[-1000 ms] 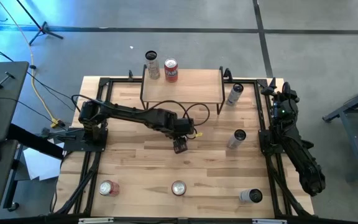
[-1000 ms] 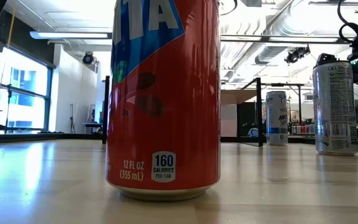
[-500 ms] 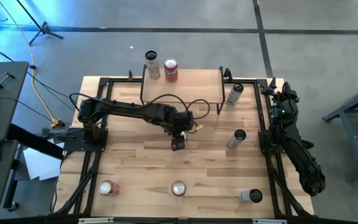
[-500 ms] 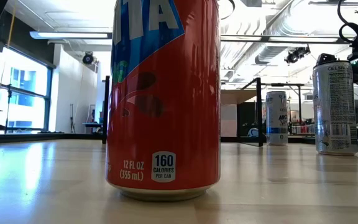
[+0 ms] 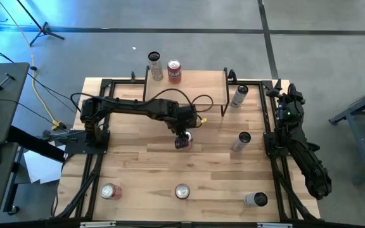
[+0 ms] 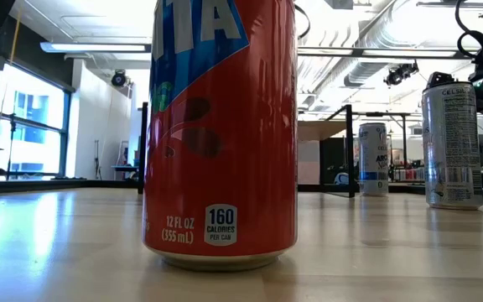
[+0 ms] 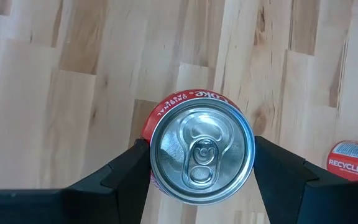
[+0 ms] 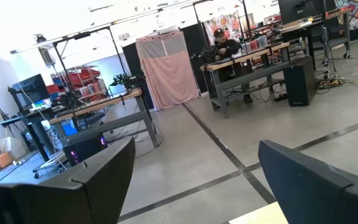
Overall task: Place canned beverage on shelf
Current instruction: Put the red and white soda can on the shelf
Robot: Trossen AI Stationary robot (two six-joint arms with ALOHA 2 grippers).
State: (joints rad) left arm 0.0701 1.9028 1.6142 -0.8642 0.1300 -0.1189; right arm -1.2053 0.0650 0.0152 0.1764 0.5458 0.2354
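My left gripper is hanging over the middle of the table, and between its two dark fingers I am holding a red cola can upright. The fingers are pressing flat against the can's sides, spread only as wide as the can itself. In the left wrist view I am looking straight down on the silver lid with its pull tab, a thin red rim with white lettering showing around it, and pale wooden planks with knots and grain below. Another red can is peeking in at that picture's edge.

From above, my gripper is sitting just in front of the shelf, a light wooden board on thin black legs. On the shelf's left end a tall silver can and a red can are standing side by side. More cans are scattered on the tabletop, and the overhead view alone is showing them all together.

The low view is being filled by a glossy red soda can, with a slim white can further off.

My right gripper is resting off the table's right side, its fingers spread wide with nothing between them, facing the room.
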